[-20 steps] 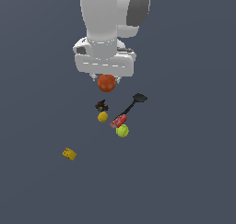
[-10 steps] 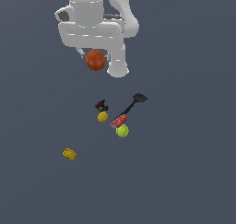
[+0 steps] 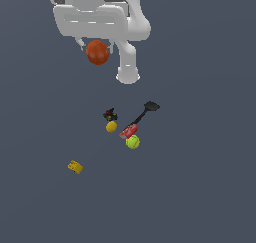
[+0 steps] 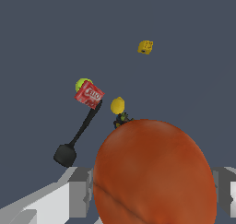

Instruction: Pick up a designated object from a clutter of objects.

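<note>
ball (image 3: 97, 52): hanging between the claw's fingers, well above the floor.
claw (image 3: 98, 47): pinching the ball from both sides.
clutter: lying below, apart from the ball; spatula (image 3: 141, 116) touching the red piece (image 3: 128, 131), tennis ball (image 3: 132, 142) just beside it.

Going up higher with the orange-red ball (image 3: 97, 52) held tight in the gripper (image 3: 98, 51). Sliding toward the exterior view's left too. Getting farther above the little pile: yellow ball (image 3: 111, 127), black spatula (image 3: 141, 116), yellow-green ball (image 3: 132, 142).
</note>
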You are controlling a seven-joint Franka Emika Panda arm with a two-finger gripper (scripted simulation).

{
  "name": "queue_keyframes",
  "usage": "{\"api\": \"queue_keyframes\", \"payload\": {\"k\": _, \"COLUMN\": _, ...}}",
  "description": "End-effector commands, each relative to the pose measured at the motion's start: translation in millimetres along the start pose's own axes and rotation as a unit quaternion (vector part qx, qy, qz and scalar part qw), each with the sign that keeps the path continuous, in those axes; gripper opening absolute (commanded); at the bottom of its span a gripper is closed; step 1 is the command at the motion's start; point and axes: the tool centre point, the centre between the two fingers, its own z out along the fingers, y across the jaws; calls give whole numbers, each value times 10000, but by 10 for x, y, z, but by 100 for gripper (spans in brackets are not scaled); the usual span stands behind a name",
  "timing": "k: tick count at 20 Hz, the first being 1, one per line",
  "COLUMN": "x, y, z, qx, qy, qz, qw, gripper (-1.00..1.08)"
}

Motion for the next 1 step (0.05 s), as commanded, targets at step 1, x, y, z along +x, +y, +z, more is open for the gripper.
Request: {"api": "queue_keyframes", "payload": {"k": 1, "x": -7, "y": 13, "z": -28, "qx": -1, "qy": 5, "qz": -3, "qw": 10000, "gripper": -100}}
